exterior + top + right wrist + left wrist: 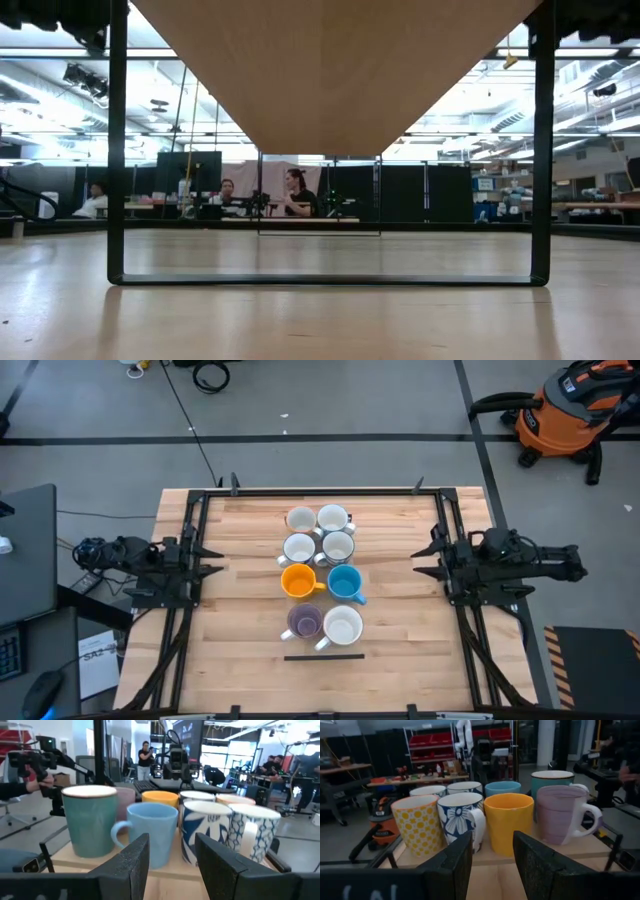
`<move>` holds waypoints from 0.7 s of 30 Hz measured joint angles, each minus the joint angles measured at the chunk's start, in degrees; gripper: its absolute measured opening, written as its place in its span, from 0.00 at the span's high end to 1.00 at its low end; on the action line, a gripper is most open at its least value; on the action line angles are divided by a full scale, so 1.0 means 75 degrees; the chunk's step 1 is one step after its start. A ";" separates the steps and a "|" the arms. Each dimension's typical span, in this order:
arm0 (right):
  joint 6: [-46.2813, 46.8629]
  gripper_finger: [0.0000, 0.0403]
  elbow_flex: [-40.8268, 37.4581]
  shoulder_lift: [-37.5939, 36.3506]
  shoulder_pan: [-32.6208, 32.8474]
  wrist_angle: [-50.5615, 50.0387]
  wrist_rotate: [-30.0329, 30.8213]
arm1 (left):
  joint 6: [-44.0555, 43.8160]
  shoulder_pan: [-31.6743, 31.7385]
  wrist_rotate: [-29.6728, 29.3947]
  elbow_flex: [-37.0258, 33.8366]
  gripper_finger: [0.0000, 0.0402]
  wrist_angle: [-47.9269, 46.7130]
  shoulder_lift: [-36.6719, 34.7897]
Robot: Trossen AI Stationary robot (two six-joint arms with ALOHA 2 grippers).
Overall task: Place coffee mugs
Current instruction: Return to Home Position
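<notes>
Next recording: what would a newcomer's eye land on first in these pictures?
Eight coffee mugs stand packed two abreast at the centre of the table. The orange mug, blue mug and purple mug stand out most. The left gripper and right gripper sit open at opposite side edges, both pointing at the mugs and touching none.

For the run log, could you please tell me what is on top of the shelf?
Eight mugs stand on the shelf in two rows of four, including an orange mug, a blue mug and a purple mug. The shelf top directly beneath them is covered.
</notes>
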 joint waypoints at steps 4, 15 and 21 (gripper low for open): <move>0.0066 0.59 -0.0468 -0.0380 0.0000 0.0137 0.0101 | 0.0048 -0.0003 -0.0346 -0.0263 0.63 0.0017 -0.0112; 0.0048 0.59 -0.1203 -0.1091 -0.0132 0.0640 0.0151 | 0.0554 0.0000 -0.0949 -0.1205 0.63 0.1170 -0.0097; 0.0048 0.59 -0.1472 -0.1089 -0.0280 0.0987 0.0153 | 0.0750 0.0007 -0.0987 -0.1805 0.63 0.1960 -0.0102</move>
